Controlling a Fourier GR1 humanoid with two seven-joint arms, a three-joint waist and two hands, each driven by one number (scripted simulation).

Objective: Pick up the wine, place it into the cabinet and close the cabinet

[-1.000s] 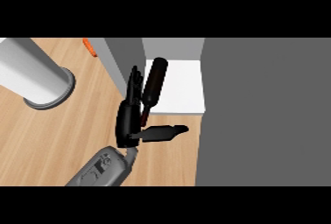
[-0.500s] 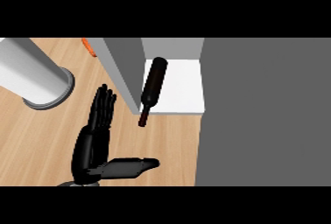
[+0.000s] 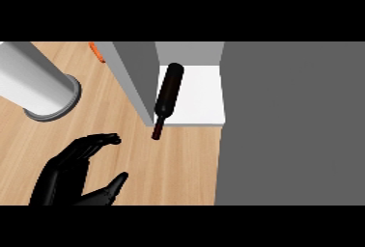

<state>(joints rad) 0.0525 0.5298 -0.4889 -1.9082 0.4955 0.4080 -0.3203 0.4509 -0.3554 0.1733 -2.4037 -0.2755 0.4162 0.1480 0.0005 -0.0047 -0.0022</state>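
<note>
Lying dark slender wine bottle (image 3: 168, 95), white cabinet shelf (image 3: 203, 99)

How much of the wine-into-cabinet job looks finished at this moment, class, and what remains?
Done: the wine bottle lies on the cabinet's white shelf, its neck sticking out over the counter. In hand: nothing; the one hand in view is open, apart from the bottle. Left: the cabinet door stands open and needs closing.

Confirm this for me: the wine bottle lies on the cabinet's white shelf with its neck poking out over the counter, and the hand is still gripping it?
Not quite. The head view shows the hand open and apart from the wine bottle. The bottle does lie on the white shelf, neck over the counter.
</note>
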